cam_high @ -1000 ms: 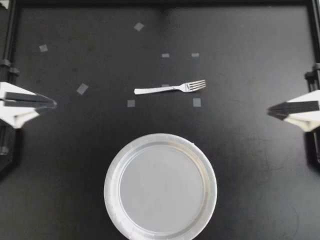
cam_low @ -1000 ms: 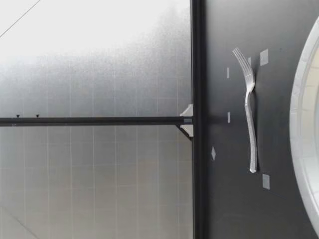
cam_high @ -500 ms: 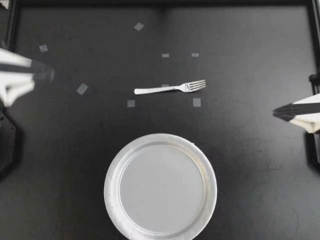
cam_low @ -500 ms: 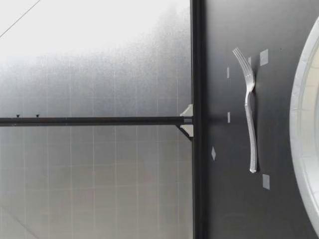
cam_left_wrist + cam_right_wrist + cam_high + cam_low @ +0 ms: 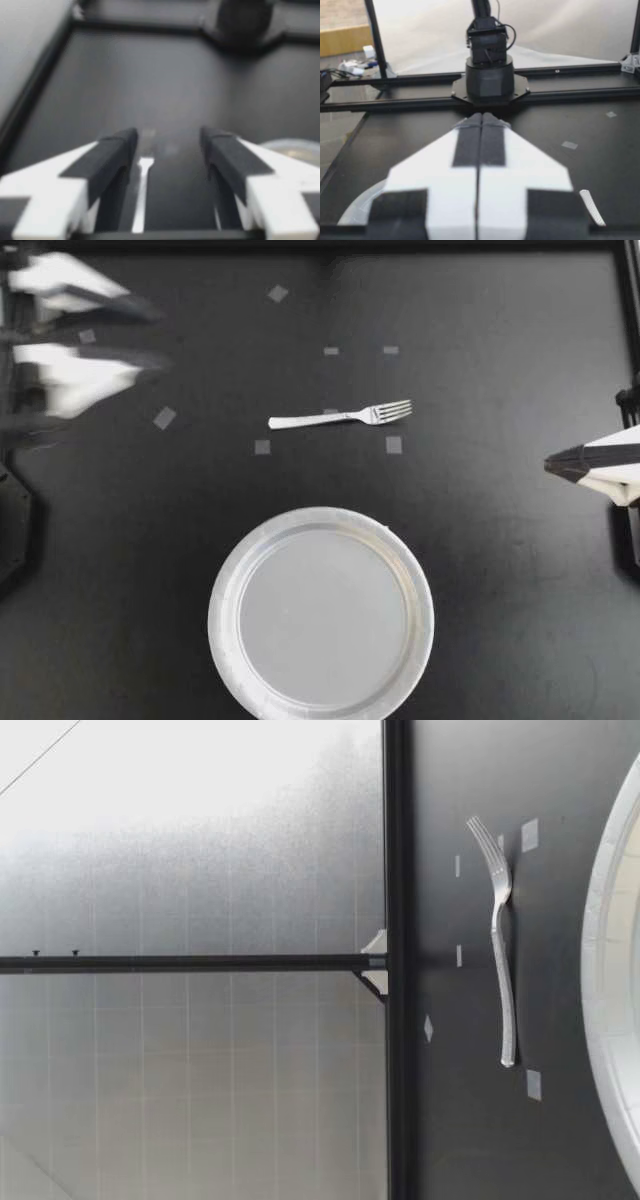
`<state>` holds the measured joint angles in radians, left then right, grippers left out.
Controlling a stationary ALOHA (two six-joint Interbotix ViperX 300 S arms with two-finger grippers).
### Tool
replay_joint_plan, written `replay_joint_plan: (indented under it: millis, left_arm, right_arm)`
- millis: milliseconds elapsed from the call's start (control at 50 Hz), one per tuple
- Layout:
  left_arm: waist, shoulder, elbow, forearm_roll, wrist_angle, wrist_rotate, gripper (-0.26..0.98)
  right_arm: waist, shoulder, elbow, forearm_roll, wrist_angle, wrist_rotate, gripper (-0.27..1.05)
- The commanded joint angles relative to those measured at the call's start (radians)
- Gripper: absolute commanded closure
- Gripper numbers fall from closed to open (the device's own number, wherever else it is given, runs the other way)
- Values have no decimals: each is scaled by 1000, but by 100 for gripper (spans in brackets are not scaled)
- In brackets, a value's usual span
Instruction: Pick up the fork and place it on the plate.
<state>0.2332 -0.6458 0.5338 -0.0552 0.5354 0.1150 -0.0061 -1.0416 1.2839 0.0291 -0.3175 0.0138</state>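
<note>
Slim shiny fork [image 5: 340, 417] lies on the matte black worktop [image 5: 500, 340], apart from the round rimmed plate [image 5: 222, 612]. Left hand [image 5: 150, 337] gapes empty near the far-left corner. Right hand [image 5: 550, 465] is pressed closed, empty, at the right edge.

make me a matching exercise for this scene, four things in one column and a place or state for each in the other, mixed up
Things:
1. fork
2. plate
3. left gripper
4. right gripper

Places or states:
A. shut, holding nothing
B. lying flat on the black table among tape squares
C. open
D. empty, nothing on it

Pairs: 1-B, 2-D, 3-C, 4-A
</note>
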Motion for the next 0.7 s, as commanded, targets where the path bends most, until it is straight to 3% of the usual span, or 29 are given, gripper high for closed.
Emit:
replay_joint_plan:
  millis: [0, 180, 340, 520, 680]
  left_arm:
    - [41, 78, -84, 11, 61, 0, 19]
    - [126, 304, -164, 37, 163, 57, 20]
    - [132, 531, -179, 20, 121, 166, 20]
    - [132, 753, -196, -95, 14, 249, 20]
    - [130, 802, -190, -221, -37, 359, 20]
  right_arm:
    - [3, 6, -8, 2, -5, 0, 82]
    - [3, 9, 6, 6, 0, 2, 82]
    - [3, 2, 25, 11, 0, 17, 82]
    - [3, 2, 40, 11, 0, 57, 82]
    - [3, 0, 52, 11, 0, 66, 82]
